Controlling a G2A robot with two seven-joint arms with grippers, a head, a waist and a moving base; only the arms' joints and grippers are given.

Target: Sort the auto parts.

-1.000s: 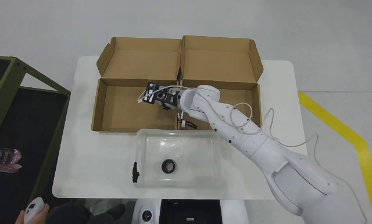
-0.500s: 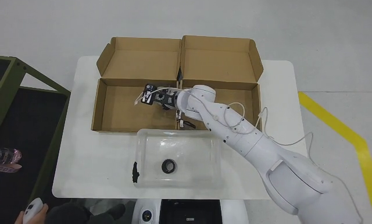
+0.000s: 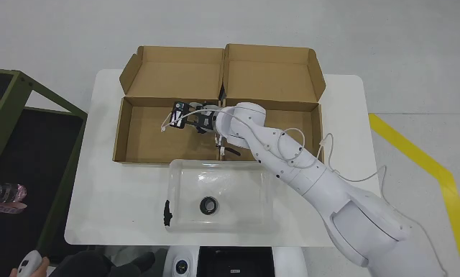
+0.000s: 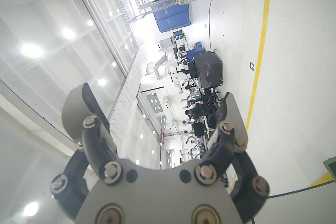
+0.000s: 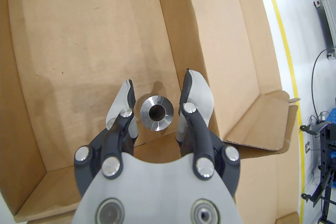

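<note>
A short steel sleeve [image 5: 156, 112] (bright, hollow, chamfered at the rim) is seen low in the cardboard box [image 5: 78, 12], between the fingers of the right gripper [image 5: 158, 79]. These are spread with a gap on either side, so nothing is gripped, and a drop-off here is judged likely. A black ring [image 3: 209, 203] is kept apart in a clear plastic tub [image 3: 180, 178]. The left gripper [image 4: 156, 92] is held wide and empty.
</note>
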